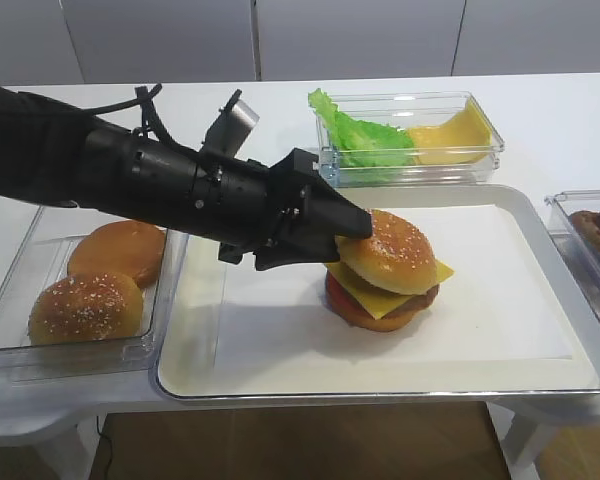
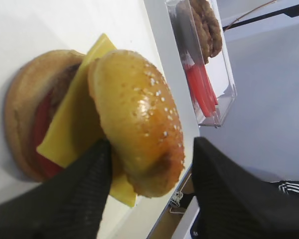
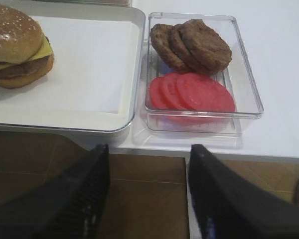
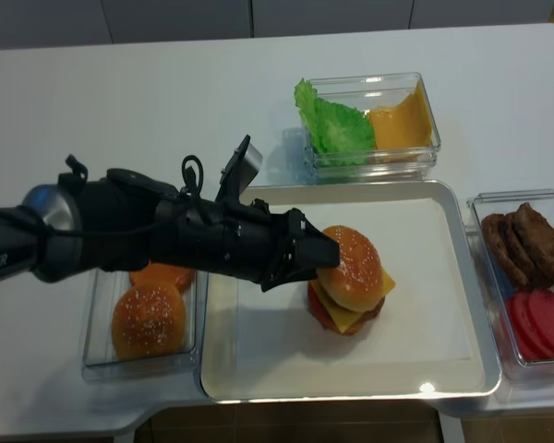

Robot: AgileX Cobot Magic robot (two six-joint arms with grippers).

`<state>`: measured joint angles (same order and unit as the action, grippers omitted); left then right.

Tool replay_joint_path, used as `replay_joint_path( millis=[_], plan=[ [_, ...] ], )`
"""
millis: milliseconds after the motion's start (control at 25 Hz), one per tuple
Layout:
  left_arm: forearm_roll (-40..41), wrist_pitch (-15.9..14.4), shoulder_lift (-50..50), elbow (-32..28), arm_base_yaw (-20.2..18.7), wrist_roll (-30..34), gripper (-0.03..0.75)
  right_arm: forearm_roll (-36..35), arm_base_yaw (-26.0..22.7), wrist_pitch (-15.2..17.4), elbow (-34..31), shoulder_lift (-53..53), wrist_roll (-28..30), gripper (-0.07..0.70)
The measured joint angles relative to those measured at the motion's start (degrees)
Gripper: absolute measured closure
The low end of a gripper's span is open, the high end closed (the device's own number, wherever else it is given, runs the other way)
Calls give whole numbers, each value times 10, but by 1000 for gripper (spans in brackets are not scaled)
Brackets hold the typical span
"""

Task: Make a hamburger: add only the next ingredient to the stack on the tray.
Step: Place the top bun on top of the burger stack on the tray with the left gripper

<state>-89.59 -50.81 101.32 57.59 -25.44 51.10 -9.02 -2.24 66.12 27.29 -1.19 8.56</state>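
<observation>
The sesame-seeded bun top [image 1: 392,250] lies tilted on the yellow cheese slice [image 1: 380,297] of the stack [image 4: 346,314], in the middle of the cream tray [image 1: 170,330]. My left gripper [image 1: 355,236] reaches in from the left and stands open around the bun top's near edge. In the left wrist view one finger [image 2: 84,184] lies against the bun top [image 2: 139,114], while a gap separates the other finger [image 2: 224,184] from it. My right gripper [image 3: 148,149] hangs open and empty off the table's front edge, over the floor. The hamburger [image 3: 15,47] shows at its upper left.
A clear bin [image 1: 0,320] left of the tray holds a seeded bun [image 1: 85,305] and a smooth bun [image 1: 120,250]. Behind the tray is a bin with lettuce [image 1: 365,135] and cheese [image 1: 450,135]. To the right, patties [image 3: 194,45] and tomato slices [image 3: 194,92] fill another bin.
</observation>
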Motion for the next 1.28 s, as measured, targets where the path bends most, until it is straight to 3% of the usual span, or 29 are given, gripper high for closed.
replay_joint_path(
  millis=[560, 840, 1280],
  plan=[
    [28, -18, 0, 1, 0, -6, 326, 0, 0, 0, 0, 0, 0, 244],
    [40, -19, 0, 1, 0, -11, 239, 0, 0, 0, 0, 0, 0, 244],
    [51, -6, 0, 1, 14, -14, 225, 0, 0, 0, 0, 0, -1, 244]
  ],
)
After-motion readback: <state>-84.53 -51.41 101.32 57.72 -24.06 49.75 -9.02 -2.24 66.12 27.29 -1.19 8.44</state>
